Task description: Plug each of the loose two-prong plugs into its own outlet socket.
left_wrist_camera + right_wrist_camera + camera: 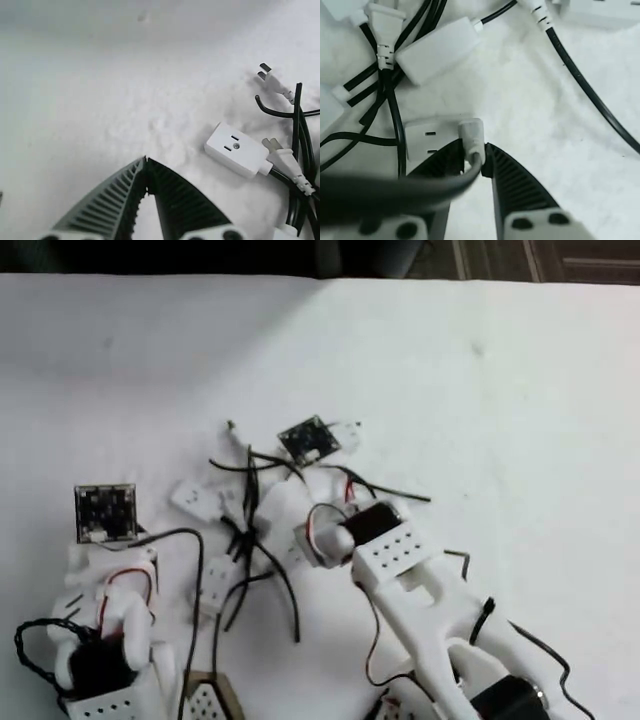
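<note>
The right pincer (472,150) sits in the middle of the cord tangle on the white table (480,390). Its two ribbed fingers are closed down on a white plug (470,136). The plug's dark cord curls back from between the fingers towards the camera. The plug lies hard against the edge of a white socket block (427,141), whose two slots show just beside it. From this angle I cannot tell whether the prongs are in any slot. Beyond them lies a second socket block (437,50), tilted, with a loose plug (382,22) near its end and several black cords (585,85) running past.

In the high view the right arm (430,610) comes in from the near right corner to the centre of the tangle. The left arm (105,640) stands at the near left, beside the cords.

The left pincer (146,172) is closed tip to tip with nothing between its fingers, over bare table. Off to one side of it lies a white outlet socket (235,149), face up, with two slots and a round hole showing. A two-prong plug (280,156) lies touching the end of this socket, its prongs beside the block and not in the slots. Farther off, a further plug (272,80) lies on the table with its prongs free.
</note>
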### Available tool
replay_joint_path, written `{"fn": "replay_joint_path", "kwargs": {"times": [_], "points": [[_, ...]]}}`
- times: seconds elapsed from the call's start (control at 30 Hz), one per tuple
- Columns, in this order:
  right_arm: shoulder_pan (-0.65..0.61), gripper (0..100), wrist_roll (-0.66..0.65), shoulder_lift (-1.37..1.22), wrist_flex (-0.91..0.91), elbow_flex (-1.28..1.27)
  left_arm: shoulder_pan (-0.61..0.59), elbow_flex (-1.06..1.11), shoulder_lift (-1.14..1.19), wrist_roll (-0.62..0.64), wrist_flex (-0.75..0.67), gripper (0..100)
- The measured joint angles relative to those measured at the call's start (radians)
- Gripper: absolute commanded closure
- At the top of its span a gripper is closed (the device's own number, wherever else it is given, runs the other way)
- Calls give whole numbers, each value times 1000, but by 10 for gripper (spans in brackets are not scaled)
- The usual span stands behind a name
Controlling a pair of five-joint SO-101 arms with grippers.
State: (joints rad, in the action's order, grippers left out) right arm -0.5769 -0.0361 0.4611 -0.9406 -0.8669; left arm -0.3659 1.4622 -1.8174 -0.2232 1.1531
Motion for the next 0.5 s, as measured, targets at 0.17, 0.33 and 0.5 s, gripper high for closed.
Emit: {"fn": "replay_joint_path", "kwargs": {"times": [0.17,0.33,0.5], "points": [[-32,983,14,0,0,0,0,0,0,0,0,974],[-43,983,20,5,-28,6,0,0,0,0,0,974],[-44,983,20,37,-64,5,0,0,0,0,0,974]]}}
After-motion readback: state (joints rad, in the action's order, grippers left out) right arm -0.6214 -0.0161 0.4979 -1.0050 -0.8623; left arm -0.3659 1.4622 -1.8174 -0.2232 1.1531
